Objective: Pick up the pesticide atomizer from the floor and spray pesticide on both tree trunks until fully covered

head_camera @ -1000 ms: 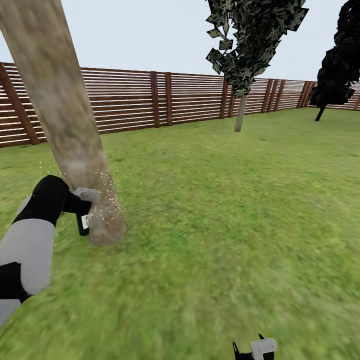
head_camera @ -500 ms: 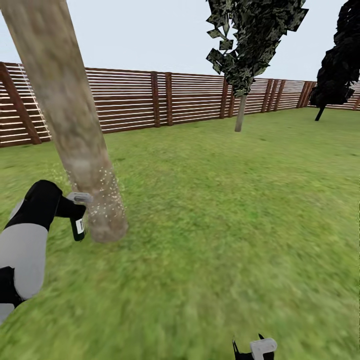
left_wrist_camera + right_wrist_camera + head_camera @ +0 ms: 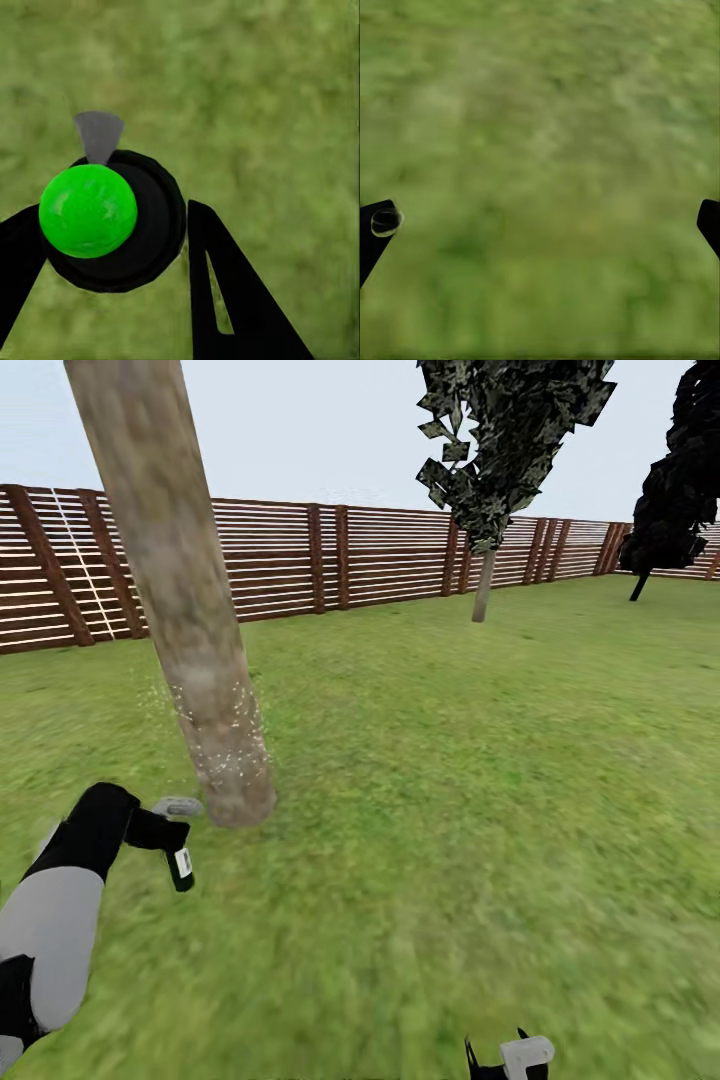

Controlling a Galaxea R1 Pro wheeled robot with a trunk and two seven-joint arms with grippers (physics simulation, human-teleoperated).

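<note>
- Since a second ago our view has swung, so the near leaning trunk (image 3: pixel 195 630) sits further right in the head view; against it, our left gripper (image 3: pixel 160 830) has dropped back from the base and now hangs apart from the bark, over the grass (image 3: pixel 450 810).
- We hold the pesticide atomizer (image 3: pixel 180 860) in that left gripper, fingers clamped on the black bottle; the left wrist view shows the bottle (image 3: pixel 120 221) end-on between the two fingers (image 3: pixel 225 300), grey nozzle pointing away.
- Our right gripper (image 3: pixel 505 1060) sits low at the frame edge, and the right wrist view shows its fingertips (image 3: pixel 379 225) spread wide with nothing between them.
- Whitish pesticide specks (image 3: pixel 225 735) dot the lower part of the near trunk; higher up the bark looks bare.
- We judge the step in hand to be drawing the atomizer back from the first tree, its spraying over.
- Next we would need to bring the atomizer in front of our body and raise the right gripper toward it.
- Beyond that, the second tree (image 3: pixel 485 585) stands well apart by the fence (image 3: pixel 380 555), with no specks that we can make out.
</note>
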